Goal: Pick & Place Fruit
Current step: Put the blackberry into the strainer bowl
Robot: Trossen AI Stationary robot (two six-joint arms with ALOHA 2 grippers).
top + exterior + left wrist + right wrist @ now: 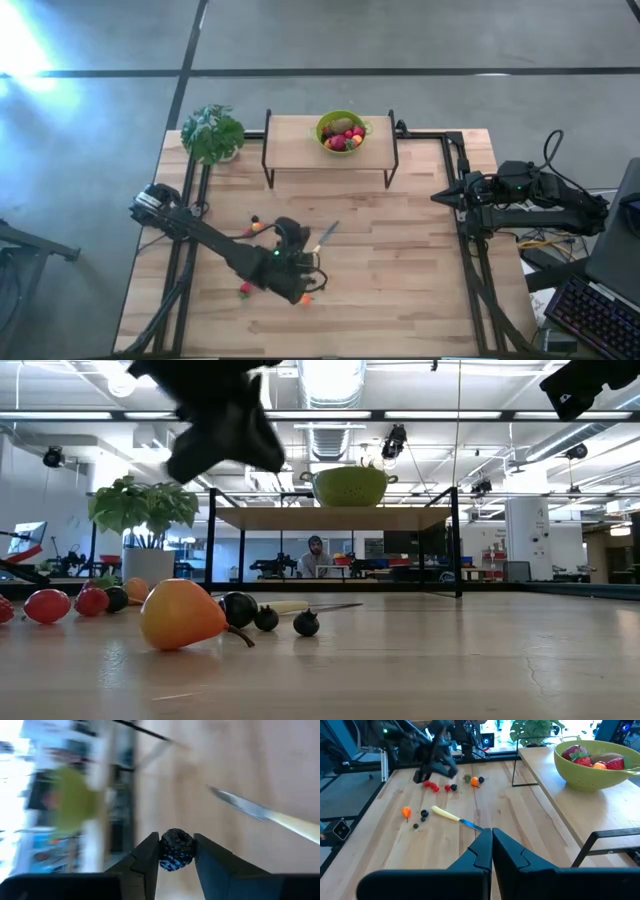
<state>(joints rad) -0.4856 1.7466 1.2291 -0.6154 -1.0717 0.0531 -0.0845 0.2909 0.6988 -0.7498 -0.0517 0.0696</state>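
My left gripper [176, 845] is shut on a dark, bumpy berry [176, 851]. It hangs above the middle of the table [292, 233], high over the loose fruit in the low view [222, 422]. Red pieces [431, 786], orange pieces [406, 811] and dark berries [424, 813] lie on the tabletop. An orange fruit [180, 615] lies nearest in the low view. A green bowl [341, 131] holding fruit stands on the raised shelf [300, 150] at the far edge. My right gripper [492, 834] is shut and empty at the table's right edge [440, 198]. My left gripper pinches the dark berry by its two opposite sides [164, 851] between its two fingers, at their free ends. The berry is lifted clear of the table.
A pale-handled knife [326, 236] lies on the table just right of my left gripper. A leafy potted plant [213, 132] stands at the far left corner. The shelf's black legs [268, 165] stand on the table. The table's right half is bare wood [410, 270].
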